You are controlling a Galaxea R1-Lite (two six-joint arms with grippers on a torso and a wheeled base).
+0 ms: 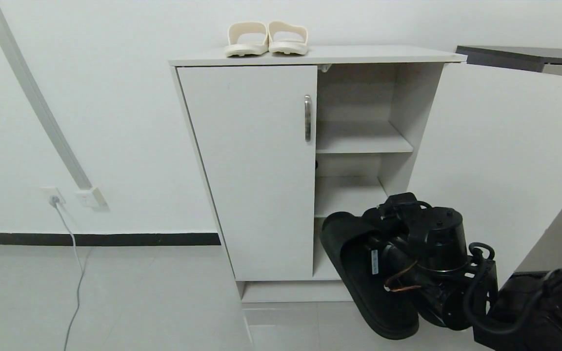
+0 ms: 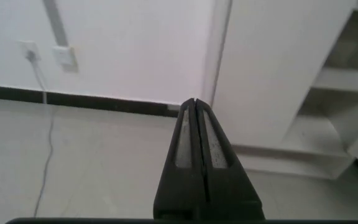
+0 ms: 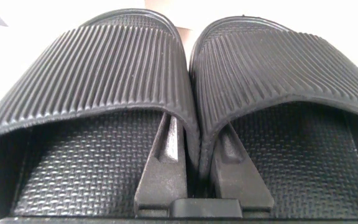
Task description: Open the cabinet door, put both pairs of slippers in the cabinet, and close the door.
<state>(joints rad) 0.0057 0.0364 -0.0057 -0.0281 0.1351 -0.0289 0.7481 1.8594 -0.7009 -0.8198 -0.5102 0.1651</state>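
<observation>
right gripper (image 3: pixel 197 168) clamped on a pair of black slippers (image 1: pixel 366 273), one finger tucked under each ribbed strap, the two inner strap edges pinched together between the fingers. pair carried side by side and tilted, clear of the floor (image 1: pixel 115 302), just in front of the open right half of the white cabinet (image 1: pixel 359 54), level with its lowest compartment and not yet inside. right door (image 1: pixel 500 161) swung wide open toward the robot's right; left door (image 1: pixel 256 170) shut, metal handle (image 1: pixel 307 118) upright along its inner edge. in the opened half, two white shelves (image 1: pixel 361 139), one above the other. on top of the cabinet, a pair of beige slippers (image 1: pixel 267 38), side by side, close to the wall (image 1: pixel 115 122). left gripper (image 2: pixel 194 143) closed tight with nothing between its fingers, hanging low over the floor, pointed toward the foot of the shut left door. further left, low on the wall, a socket (image 1: pixel 54 197) with a grey cable (image 1: pixel 73 273) trailing down to the floor, a grey conduit (image 1: pixel 32 97) slanting down to a small box beside it, and a dark skirting strip (image 1: pixel 90 239) along the wall's foot.
</observation>
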